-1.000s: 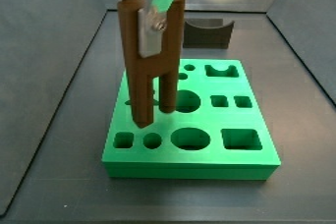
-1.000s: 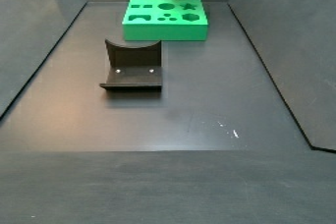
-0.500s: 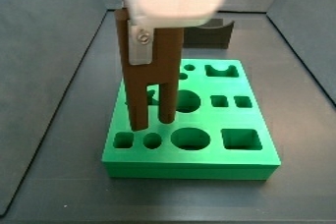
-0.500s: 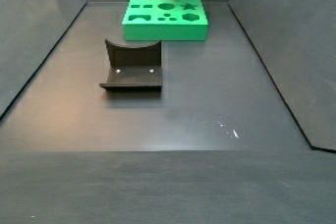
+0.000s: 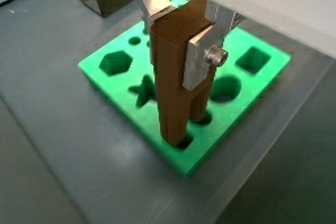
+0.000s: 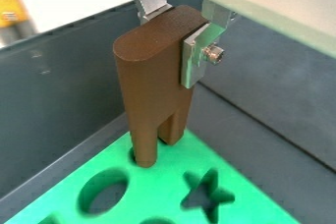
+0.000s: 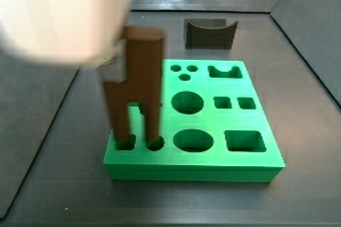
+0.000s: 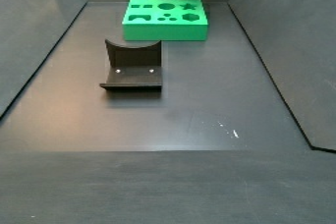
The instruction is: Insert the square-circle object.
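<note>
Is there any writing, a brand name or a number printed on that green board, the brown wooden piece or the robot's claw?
None: no words, numbers or logos are readable in any view.
Green board: only cut-out shapes, no print.
Square-circle object, held upright in the gripper with its legs at the board: plain brown.
Fixture: plain dark, unmarked.

no readable text, labels or numbers, though views are somewhat blurred

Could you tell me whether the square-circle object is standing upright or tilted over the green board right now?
Upright. The end effector grips the square-circle object near its top, and its two legs point straight down into the green board in a side view.
</note>
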